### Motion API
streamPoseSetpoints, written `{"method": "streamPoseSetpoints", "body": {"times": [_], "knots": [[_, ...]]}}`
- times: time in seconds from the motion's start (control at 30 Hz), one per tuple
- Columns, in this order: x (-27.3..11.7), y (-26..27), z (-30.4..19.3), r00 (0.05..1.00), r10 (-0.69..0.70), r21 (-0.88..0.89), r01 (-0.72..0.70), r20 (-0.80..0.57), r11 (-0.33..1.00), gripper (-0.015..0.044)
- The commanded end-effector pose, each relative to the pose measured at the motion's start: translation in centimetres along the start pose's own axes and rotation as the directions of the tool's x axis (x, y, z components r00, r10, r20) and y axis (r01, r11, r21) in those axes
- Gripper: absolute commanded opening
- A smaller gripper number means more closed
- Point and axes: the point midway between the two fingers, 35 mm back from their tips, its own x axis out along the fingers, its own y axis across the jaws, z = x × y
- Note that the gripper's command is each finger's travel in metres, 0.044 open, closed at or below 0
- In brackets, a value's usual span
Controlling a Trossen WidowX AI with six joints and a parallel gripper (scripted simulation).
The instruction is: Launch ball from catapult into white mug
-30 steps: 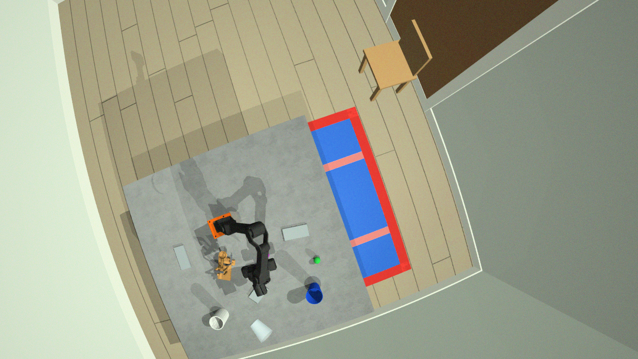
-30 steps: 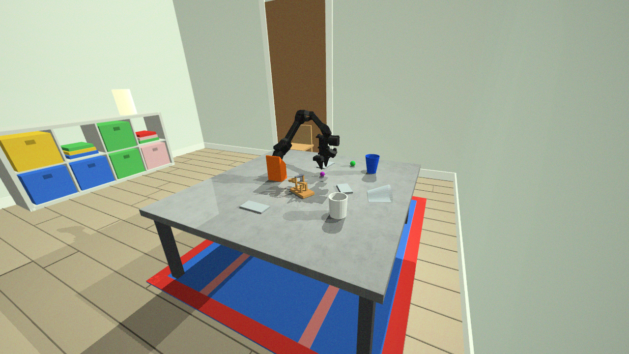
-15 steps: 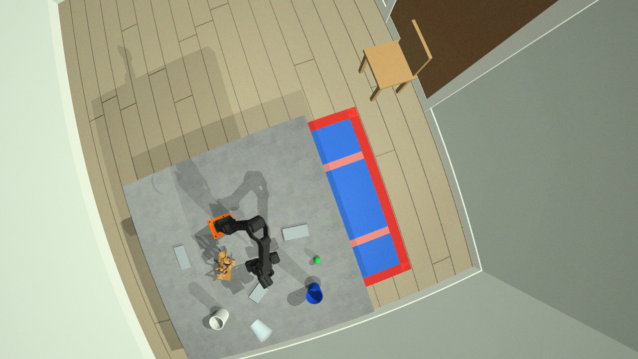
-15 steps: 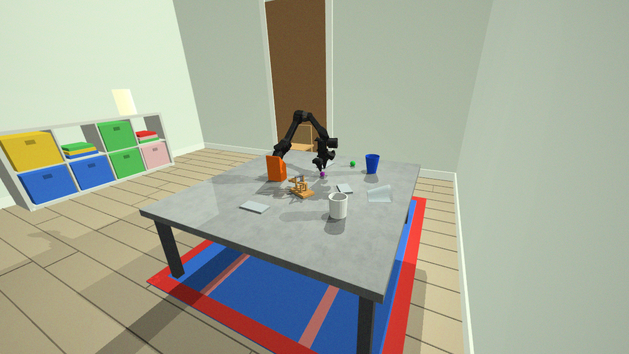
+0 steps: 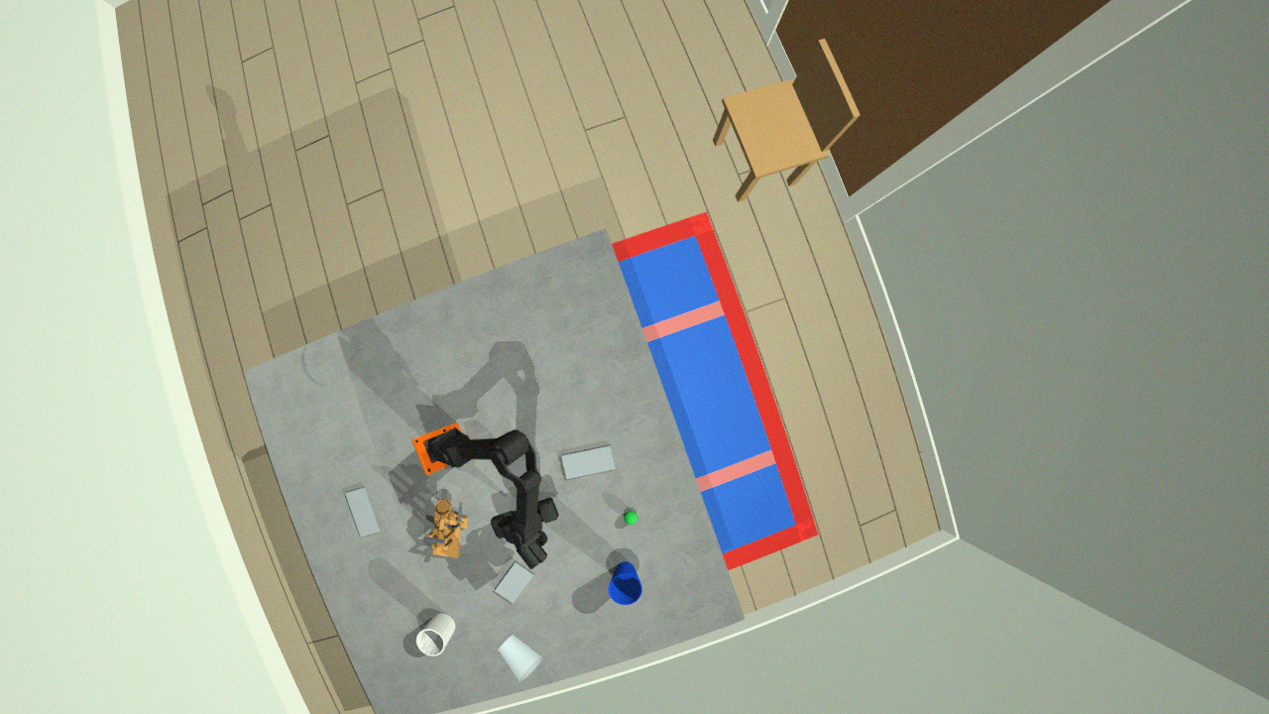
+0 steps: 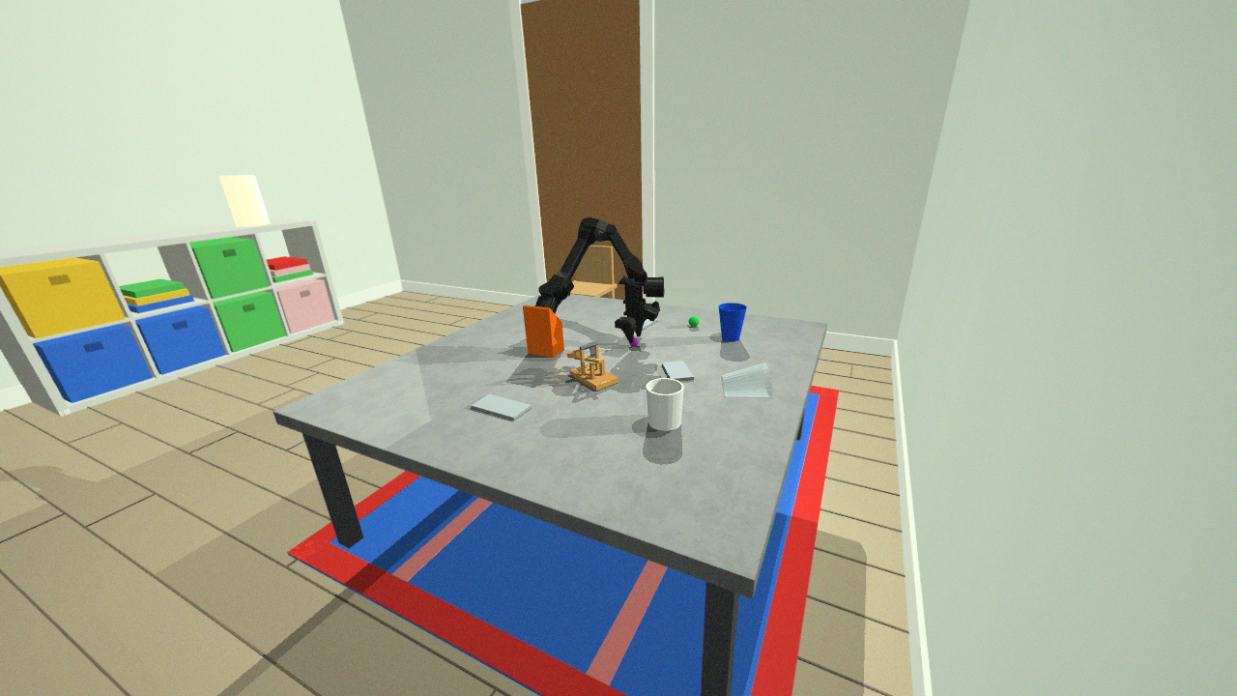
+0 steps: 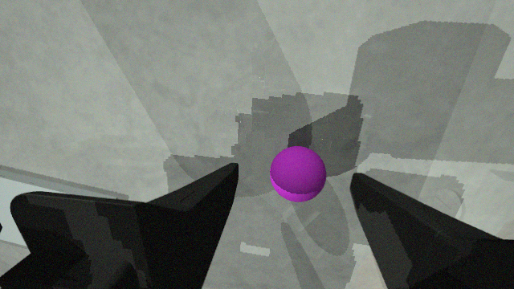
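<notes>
The purple ball (image 6: 635,342) (image 7: 298,173) is on the table between my gripper's fingertips, with a gap on each side in the wrist view. My gripper (image 6: 634,337) (image 7: 293,175) is open, pointing down at the ball; in the top view the arm hides the ball. The wooden catapult (image 5: 447,544) (image 6: 593,380) stands on the table beside the arm's base, its round cup end towards that base; no ball is seen in it. The white mug (image 5: 443,627) (image 6: 664,410) stands upright beyond the catapult's flat end.
A green ball (image 5: 631,518) (image 6: 693,321) lies near an upright blue cup (image 5: 625,570) (image 6: 732,323). A pale clear cup (image 5: 518,656) (image 6: 747,382) lies on its side. Pale flat blocks (image 5: 587,461) (image 5: 362,511) (image 5: 515,582) lie around. The orange mount (image 6: 543,332) holds the arm.
</notes>
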Motion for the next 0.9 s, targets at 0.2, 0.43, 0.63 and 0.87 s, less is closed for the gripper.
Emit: {"method": "streamPoseSetpoints", "body": {"times": [0.2,0.43,0.63,0.87], "knots": [[1.6,-0.3,-0.3,1.000,-0.006,0.013,0.006,-0.010,1.000,0.0300],[1.6,-0.3,-0.3,1.000,-0.006,0.013,0.006,-0.010,1.000,0.0155],[1.6,-0.3,-0.3,1.000,-0.006,0.013,0.006,-0.010,1.000,0.0115],[-0.4,-0.5,0.3,1.000,-0.015,0.012,0.015,-0.009,1.000,0.0000]]}}
